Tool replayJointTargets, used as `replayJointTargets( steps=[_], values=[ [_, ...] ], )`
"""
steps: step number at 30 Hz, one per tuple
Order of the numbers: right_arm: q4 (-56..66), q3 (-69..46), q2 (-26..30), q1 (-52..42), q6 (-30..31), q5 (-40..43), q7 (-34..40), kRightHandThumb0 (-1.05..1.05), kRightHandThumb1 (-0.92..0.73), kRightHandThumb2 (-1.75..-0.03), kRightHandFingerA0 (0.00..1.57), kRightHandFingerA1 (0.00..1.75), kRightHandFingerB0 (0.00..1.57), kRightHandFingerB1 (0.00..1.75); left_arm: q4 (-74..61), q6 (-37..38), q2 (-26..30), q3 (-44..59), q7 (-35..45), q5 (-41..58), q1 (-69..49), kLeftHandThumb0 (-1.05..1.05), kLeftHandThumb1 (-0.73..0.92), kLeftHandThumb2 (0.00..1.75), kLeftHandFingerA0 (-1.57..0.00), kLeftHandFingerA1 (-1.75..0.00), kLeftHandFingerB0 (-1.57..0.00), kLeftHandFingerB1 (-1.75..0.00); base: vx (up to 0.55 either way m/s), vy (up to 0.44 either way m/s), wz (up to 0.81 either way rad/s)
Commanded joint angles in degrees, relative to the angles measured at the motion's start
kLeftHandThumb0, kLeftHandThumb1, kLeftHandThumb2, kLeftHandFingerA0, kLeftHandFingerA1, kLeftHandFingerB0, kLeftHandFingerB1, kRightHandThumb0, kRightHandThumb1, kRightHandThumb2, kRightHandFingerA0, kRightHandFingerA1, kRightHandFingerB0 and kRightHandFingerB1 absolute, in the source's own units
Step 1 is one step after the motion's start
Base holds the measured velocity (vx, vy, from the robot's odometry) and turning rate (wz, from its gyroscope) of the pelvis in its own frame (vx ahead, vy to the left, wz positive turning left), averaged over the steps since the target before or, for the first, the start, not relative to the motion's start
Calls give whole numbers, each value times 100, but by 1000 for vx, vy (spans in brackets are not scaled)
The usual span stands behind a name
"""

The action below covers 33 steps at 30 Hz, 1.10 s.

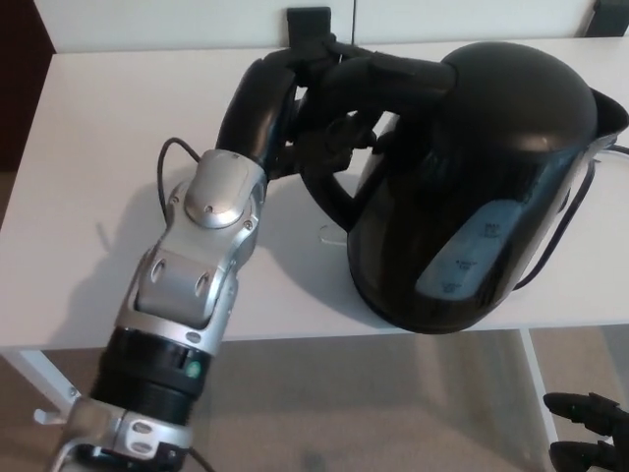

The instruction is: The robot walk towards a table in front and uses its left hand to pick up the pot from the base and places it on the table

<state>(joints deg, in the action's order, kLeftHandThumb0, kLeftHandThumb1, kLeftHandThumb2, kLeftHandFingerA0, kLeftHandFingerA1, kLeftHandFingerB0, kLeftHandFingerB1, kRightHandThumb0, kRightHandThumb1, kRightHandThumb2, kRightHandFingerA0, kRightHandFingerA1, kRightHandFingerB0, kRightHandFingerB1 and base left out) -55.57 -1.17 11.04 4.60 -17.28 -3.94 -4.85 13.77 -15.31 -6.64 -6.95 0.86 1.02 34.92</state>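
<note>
A glossy black kettle pot fills the right half of the head view, over the white table. It leans a little, with its handle pointing left. My left hand is shut on that handle, fingers wrapped around it, with the silver forearm reaching in from the lower left. The pot hides the base beneath it, so I cannot tell whether it is lifted or resting. My right hand hangs low at the bottom right corner, below the table's edge, with only dark fingers showing.
A black cord curves along the pot's right side. A black block sits at the table's far edge, and a dark object at the top right. The table's front edge crosses near the bottom, with a white leg under it.
</note>
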Motion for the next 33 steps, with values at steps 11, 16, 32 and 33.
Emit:
replayJointTargets(
  steps=[11,16,32,33],
  values=[
    [80,3,64,-15,-37,-79,105,-6,-71,-60,49,51,47,49,-286,-709,-632,876,128,944,4,-30,80,66,-91,-137,-72,-90,0,0,0],
    [57,-8,66,-16,-59,-67,76,-6,-72,-60,47,48,47,47,-737,-1432,-910,1570,-85,1626,413,-30,78,65,-89,-134,-73,-92,0,0,0],
    [129,68,69,-13,108,-127,107,-7,-73,-60,49,49,47,47,-1561,-2809,35,3070,-516,2354,2078,-26,84,67,-80,-141,-70,-96,0,0,0],
    [167,71,78,-14,151,-129,105,-7,-72,-60,49,49,47,47,-1570,-2800,110,3069,-464,2320,2053,-25,84,68,-77,-143,-69,-97,0,0,0]
  ],
)
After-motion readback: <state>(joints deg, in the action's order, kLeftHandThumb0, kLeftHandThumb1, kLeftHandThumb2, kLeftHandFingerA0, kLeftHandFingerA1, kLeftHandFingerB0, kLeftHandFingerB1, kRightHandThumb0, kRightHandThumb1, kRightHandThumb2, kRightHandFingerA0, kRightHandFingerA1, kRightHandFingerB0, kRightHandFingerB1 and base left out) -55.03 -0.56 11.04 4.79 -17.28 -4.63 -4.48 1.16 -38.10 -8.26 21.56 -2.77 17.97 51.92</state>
